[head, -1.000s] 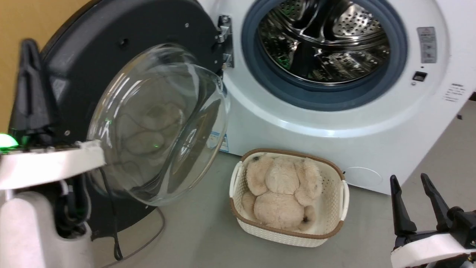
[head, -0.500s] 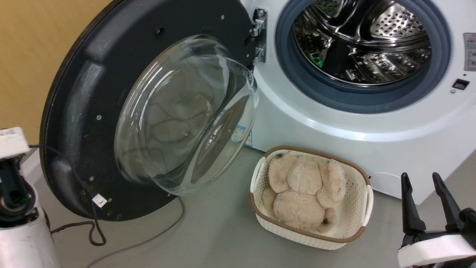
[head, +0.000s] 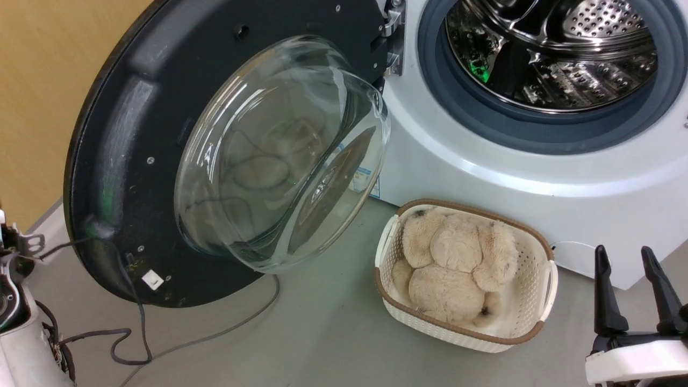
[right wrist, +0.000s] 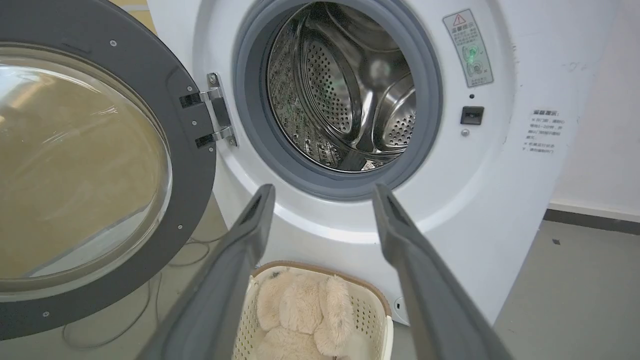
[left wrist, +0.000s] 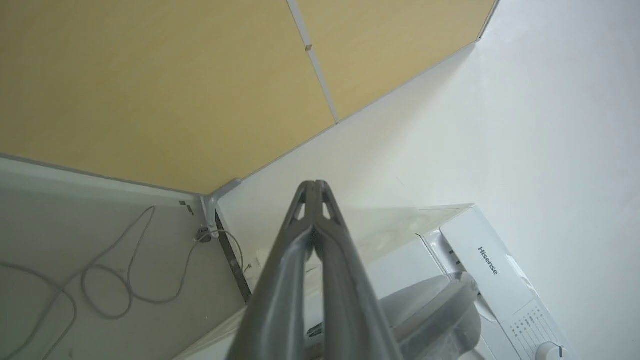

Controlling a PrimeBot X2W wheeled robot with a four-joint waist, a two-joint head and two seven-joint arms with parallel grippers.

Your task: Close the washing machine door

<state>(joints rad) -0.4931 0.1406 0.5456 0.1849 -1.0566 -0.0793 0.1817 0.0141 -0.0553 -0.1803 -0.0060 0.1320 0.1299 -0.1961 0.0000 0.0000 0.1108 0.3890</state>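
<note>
The washing machine door (head: 129, 107) stands swung wide open at the left, its clear glass bowl (head: 279, 156) bulging toward me; the right wrist view also has the door (right wrist: 192, 165). The white washing machine (head: 484, 177) shows its steel drum (head: 559, 48) and grey gasket. My right gripper (head: 622, 250) hangs open at the lower right, away from the door, its open fingers (right wrist: 235, 265) pointing at the port. My left gripper (left wrist: 313, 184) is shut on nothing and points at a wall corner above the machine's top (left wrist: 492, 260). A pale part of the left arm (head: 13, 328) sits at the lower left.
A white basket (head: 537, 317) holding a beige plush toy (head: 457, 263) stands on the grey floor in front of the machine, below the port. A dark cable (head: 134, 344) trails on the floor under the door. A yellow wall (head: 37, 80) lies behind the door.
The head camera has shifted, so the whole picture moved right. My left arm, which was raised at the door's left rim, has dropped to the lower left corner. The right gripper stays open.
</note>
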